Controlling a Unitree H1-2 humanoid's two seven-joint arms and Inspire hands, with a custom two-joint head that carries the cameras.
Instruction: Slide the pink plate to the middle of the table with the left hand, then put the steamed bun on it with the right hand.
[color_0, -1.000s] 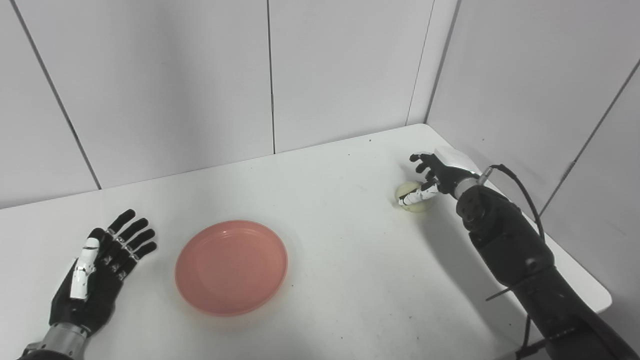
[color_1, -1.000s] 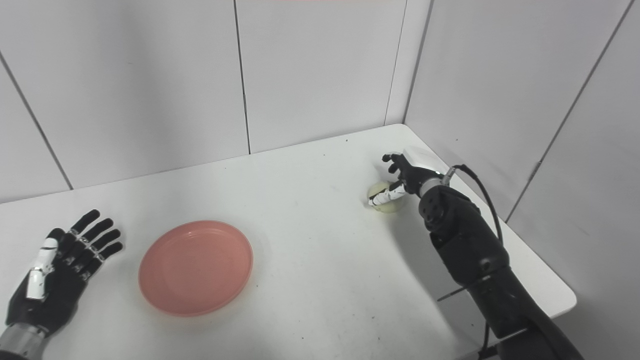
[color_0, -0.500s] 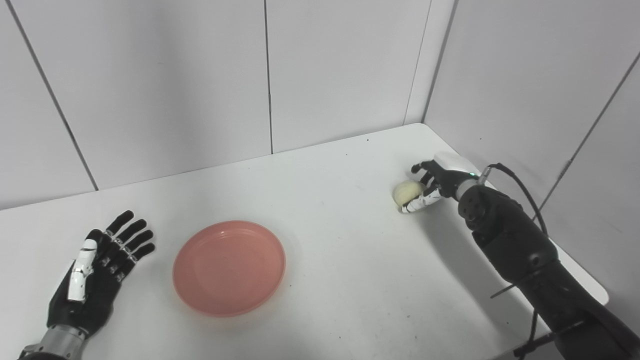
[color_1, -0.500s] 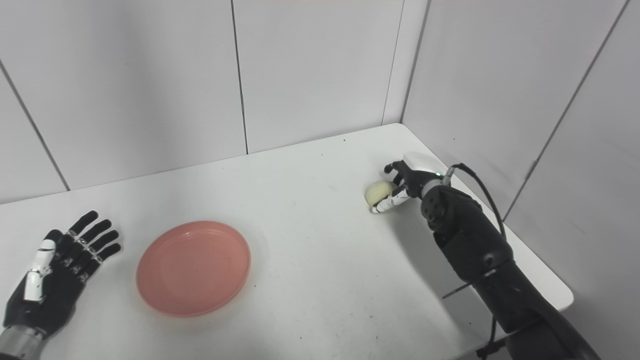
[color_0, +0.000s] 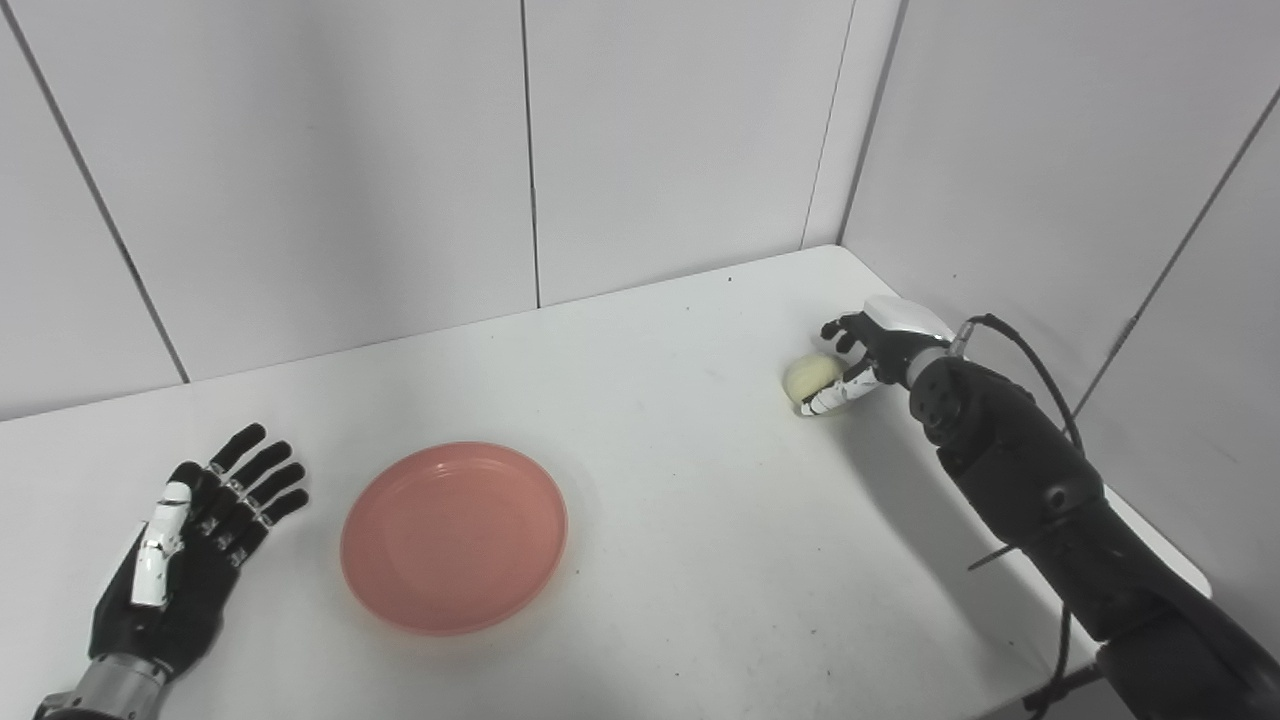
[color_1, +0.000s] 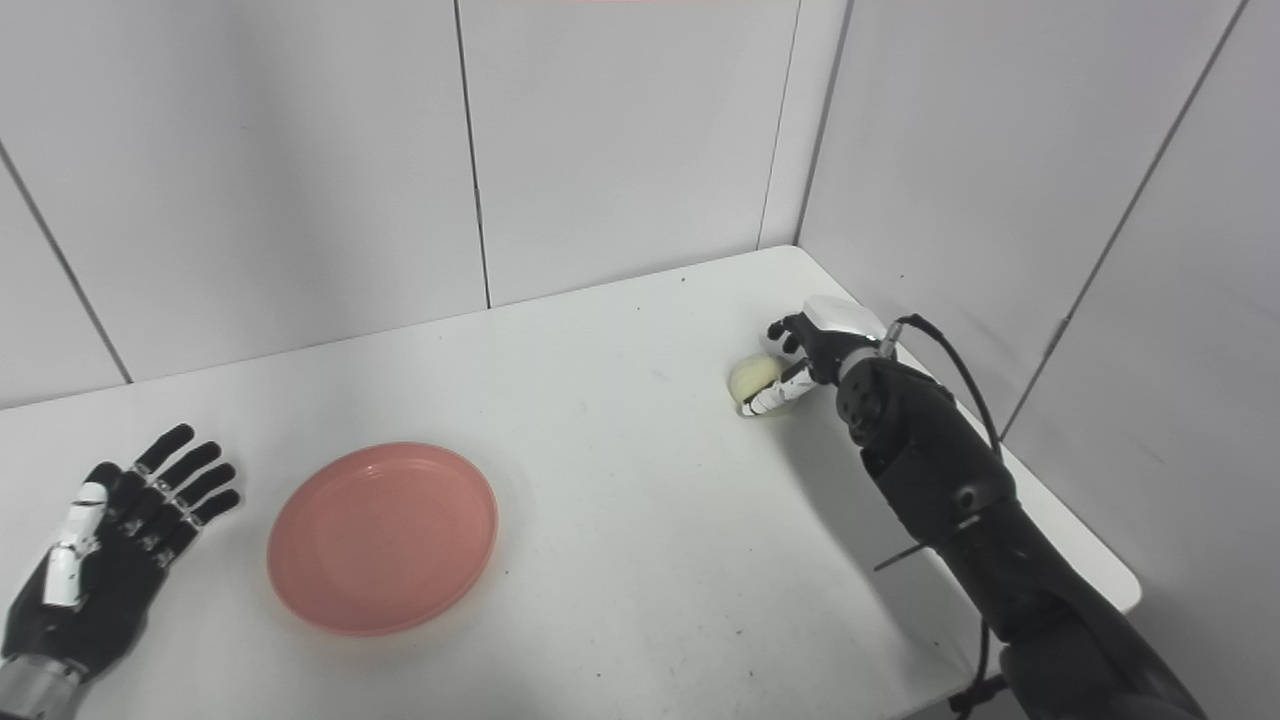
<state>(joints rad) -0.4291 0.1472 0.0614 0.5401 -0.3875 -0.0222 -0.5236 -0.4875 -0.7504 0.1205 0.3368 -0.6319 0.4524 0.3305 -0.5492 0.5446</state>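
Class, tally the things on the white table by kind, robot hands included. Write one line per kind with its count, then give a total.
Plate: 1, pink
Bun: 1, on the table at the right robot hand
Robot hands: 2, left open and flat, right partly open at the bun
Total: 4

Pink plate (color_0: 454, 536); pale yellow bun (color_0: 811, 376); white table (color_0: 700, 520); black-and-white hands.
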